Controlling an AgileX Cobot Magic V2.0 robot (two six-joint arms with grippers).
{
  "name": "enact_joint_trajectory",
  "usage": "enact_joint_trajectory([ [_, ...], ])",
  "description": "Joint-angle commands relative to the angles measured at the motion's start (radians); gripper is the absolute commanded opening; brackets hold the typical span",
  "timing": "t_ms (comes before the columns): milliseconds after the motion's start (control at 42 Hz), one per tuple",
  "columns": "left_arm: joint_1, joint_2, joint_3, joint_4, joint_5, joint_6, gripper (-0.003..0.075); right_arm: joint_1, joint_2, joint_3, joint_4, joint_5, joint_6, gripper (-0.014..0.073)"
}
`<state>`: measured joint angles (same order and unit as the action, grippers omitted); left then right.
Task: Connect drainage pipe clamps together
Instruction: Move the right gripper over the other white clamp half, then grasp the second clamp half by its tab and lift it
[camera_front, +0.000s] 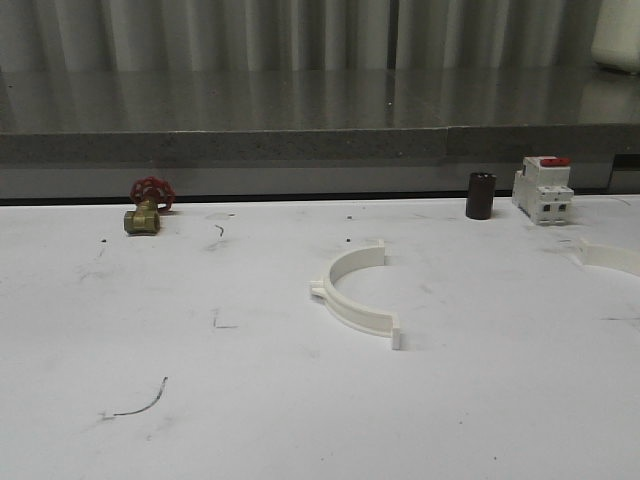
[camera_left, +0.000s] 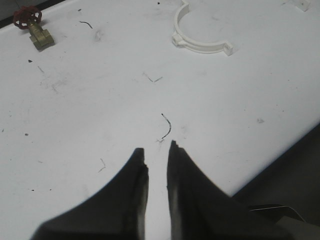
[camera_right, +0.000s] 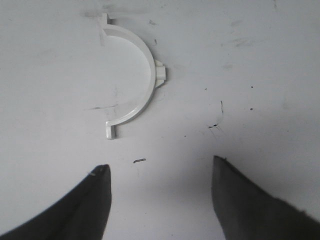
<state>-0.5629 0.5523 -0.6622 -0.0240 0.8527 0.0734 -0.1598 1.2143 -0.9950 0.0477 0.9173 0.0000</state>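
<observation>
Item 1: drainage pipe clamp, first half (camera_front: 355, 295), white plastic half-ring with flat end tabs and a small lug on its outer curve. Lies flat near the middle of the bench (camera_front: 200, 400), open side toward the right edge. Apart from everything else; nothing touches it. Also seen in the left wrist view (camera_left: 200, 37), toward the far part of the bench from that gripper

Item 2: drainage pipe clamp, second half (camera_front: 610, 256), white, lying flat at the right edge of the bench and cut off by the frame in the front view. Well apart from the first half. In the right wrist view one half-ring (camera_right: 135, 75) lies flat just ahead of the fingers, not touched; which half it is cannot be told

Item 3: left gripper (camera_left: 156, 155), dark fingers, jaws nearly closed with a narrow slit between the tips. Holds nothing; above bare bench near its front edge

Item 4: right gripper (camera_right: 160, 172), dark fingers, jaws spread wide. Holds nothing

Item 5: brass valve (camera_front: 146, 208) with red handwheel, back edge of the bench, left side

Item 6: dark cylinder (camera_front: 480, 195), upright, back edge, right side

Item 7: white switch (camera_front: 543, 189) with red top, just beside the cylinder, toward the back right corner

Item 8: scattered dark marks on the bench surface, including a curved black line (camera_front: 140, 402) near the front left
</observation>
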Motion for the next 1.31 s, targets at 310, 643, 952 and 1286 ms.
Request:
enact_joint_trajectory([
  [310, 0.0, 0.003, -0.026, -0.009, -0.066, 0.001, 0.0023, -0.008, 0.303, -0.144, 0.058, -0.108, -0.084, 0.0469],
  [643, 0.0, 0.003, -0.026, -0.009, -0.066, 0.001, -0.002, -0.008, 0.482, -0.178, 0.058, -0.221, -0.084, 0.0469],
  [952, 0.0, 0.003, -0.026, -0.009, -0.066, 0.001, -0.002, -0.008, 0.583, -0.178, 0.058, -0.287, -0.084, 0.0469],
  [1286, 0.0, 0.003, -0.026, -0.009, -0.066, 0.001, -0.002, -0.008, 0.601, -0.178, 0.058, -0.296, -0.084, 0.0212],
])
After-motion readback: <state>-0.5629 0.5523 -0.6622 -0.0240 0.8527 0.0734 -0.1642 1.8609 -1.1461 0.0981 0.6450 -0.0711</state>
